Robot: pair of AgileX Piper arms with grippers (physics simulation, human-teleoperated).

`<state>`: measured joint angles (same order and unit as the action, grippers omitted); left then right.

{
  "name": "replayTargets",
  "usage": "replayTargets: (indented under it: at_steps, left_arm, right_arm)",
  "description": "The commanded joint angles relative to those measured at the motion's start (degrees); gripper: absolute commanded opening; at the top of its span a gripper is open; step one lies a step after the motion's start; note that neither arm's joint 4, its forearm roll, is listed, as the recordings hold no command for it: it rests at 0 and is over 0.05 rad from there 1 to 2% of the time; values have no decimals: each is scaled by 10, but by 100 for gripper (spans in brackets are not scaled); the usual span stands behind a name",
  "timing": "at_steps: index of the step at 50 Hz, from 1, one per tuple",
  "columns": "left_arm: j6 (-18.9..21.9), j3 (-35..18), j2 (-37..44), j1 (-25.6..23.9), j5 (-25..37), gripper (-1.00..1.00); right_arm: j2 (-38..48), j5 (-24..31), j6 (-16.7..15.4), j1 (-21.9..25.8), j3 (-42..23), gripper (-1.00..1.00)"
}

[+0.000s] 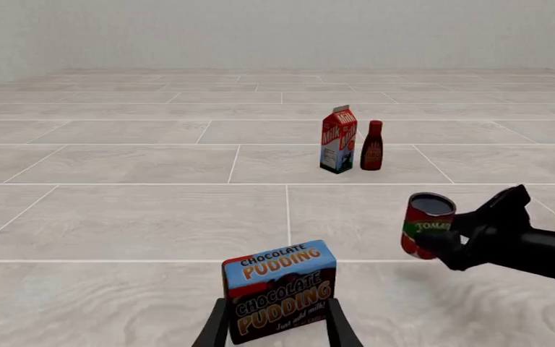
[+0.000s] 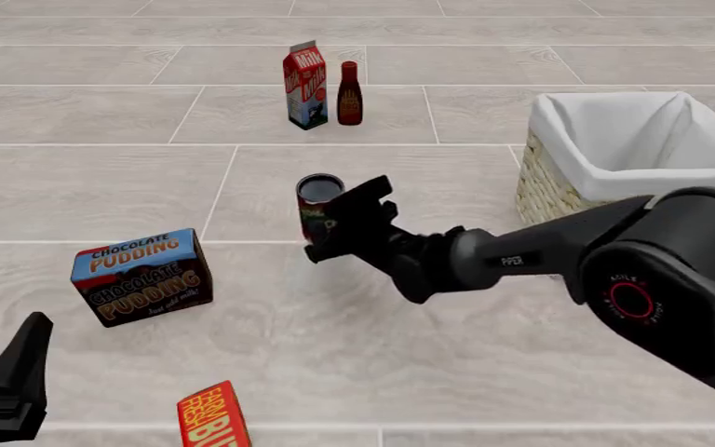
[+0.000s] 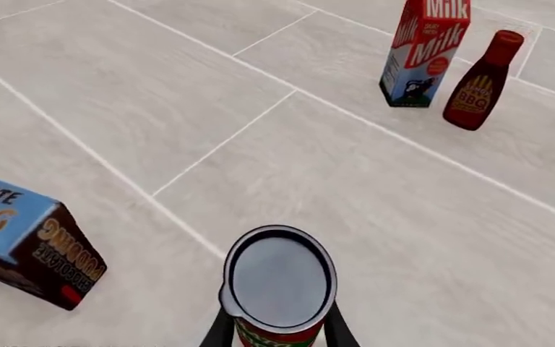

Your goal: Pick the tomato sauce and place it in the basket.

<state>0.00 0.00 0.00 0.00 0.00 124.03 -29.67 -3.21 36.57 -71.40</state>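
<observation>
Looking through the left wrist view, we see the tomato sauce pinched in the right gripper nearer than the milk carton, while the left gripper shows parted fingers around nothing. From the front, the can hangs well short of the basket, which shows only white lining inside; a careless swing could clip its rim. In the right wrist view the grip looks low on the can, so it might tip
</observation>
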Motion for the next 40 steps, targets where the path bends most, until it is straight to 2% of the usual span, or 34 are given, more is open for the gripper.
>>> replayTargets:
  at_steps: [1, 29, 40]
  left_arm:
    - [0, 0, 0, 0, 0, 100]
    - [0, 0, 0, 0, 0, 100]
    - [0, 0, 0, 0, 0, 100]
  right_arm:
    - [-41, 8, 1, 0, 20, -100]
    - [-147, 18, -22, -3, 95, -100]
    - [-182, 42, -30, -7, 97, -100]
